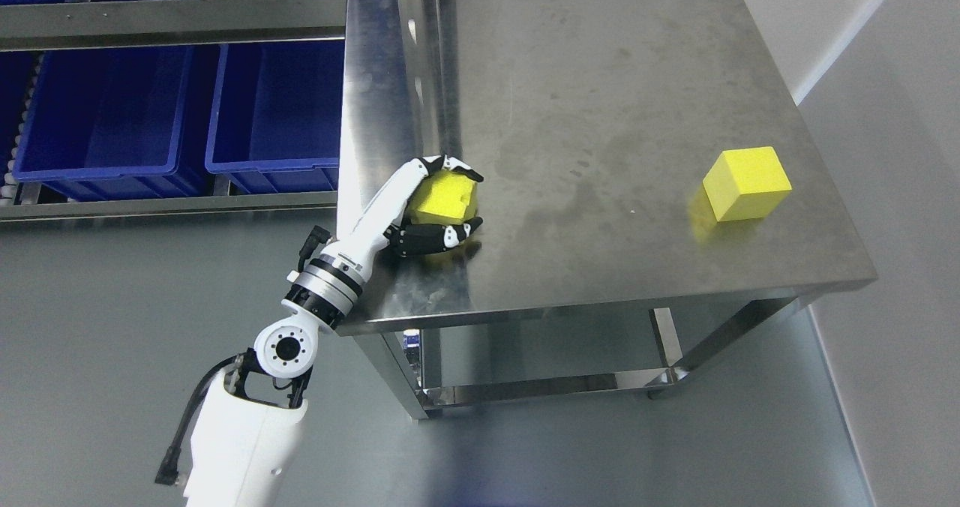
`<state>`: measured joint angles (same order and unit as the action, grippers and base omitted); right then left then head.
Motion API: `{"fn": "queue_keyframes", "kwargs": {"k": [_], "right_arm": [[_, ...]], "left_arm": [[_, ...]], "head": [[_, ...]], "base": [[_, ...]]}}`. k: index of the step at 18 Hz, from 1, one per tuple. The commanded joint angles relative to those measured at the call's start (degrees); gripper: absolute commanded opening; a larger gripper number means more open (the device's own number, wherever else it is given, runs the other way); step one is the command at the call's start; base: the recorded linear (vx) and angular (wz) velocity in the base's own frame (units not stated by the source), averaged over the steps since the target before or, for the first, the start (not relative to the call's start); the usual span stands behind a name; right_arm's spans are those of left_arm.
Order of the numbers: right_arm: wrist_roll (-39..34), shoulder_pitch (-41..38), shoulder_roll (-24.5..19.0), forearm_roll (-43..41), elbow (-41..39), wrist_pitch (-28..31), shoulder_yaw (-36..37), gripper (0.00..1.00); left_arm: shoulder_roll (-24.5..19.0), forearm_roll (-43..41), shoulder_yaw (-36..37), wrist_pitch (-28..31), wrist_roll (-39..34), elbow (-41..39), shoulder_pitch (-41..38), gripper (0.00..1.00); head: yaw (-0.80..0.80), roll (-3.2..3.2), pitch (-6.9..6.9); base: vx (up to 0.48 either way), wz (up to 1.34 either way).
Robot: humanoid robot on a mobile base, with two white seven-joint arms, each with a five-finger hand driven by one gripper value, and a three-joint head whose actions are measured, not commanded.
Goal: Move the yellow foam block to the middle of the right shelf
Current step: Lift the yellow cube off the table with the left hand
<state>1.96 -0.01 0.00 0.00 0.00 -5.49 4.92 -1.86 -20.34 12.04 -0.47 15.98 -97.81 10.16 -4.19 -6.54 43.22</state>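
A yellow foam block (444, 196) sits near the left front of the steel table (600, 94), and my left hand (457, 203) is shut on it, fingers curled over its top and under its front side. The white left arm comes up from the lower left and crosses the table's front-left edge. Whether the block is lifted or still rests on the surface I cannot tell. A second yellow foam block (746, 183) stands alone near the table's right edge, untouched. My right hand is out of the picture.
Two blue plastic bins (112, 109) (277, 109) stand on a metal rack to the left of the table. The table has crossbars beneath it. Grey floor lies in front, and a white wall runs along the right.
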Motion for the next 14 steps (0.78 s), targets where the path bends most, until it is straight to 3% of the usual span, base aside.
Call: {"fn": "queue_keyframes", "kwargs": {"k": [1, 8, 14], "right_arm": [[-0.03, -0.08, 1.0, 0.18, -1.0, 0.04, 0.0, 1.0], [-0.03, -0.08, 1.0, 0.18, -1.0, 0.04, 0.0, 1.0], [-0.03, -0.08, 1.0, 0.18, -1.0, 0.04, 0.0, 1.0]], "left_arm": [[0.86, 6.25, -5.71, -2.6, -3.76, -0.1, 0.39, 0.0], [0.86, 26.2, -8.87, -12.7, -9.73, -0.1, 0.13, 0.0], [0.86, 28.96, -8.87, -12.8, -13.43, 0.52, -4.17, 0.0]], "head": [[0.0, 0.0, 0.0], [0.0, 0.0, 0.0], [0.0, 0.0, 0.0]], "base": [[-0.014, -0.08], [0.002, 0.0], [0.0, 0.02]]}}
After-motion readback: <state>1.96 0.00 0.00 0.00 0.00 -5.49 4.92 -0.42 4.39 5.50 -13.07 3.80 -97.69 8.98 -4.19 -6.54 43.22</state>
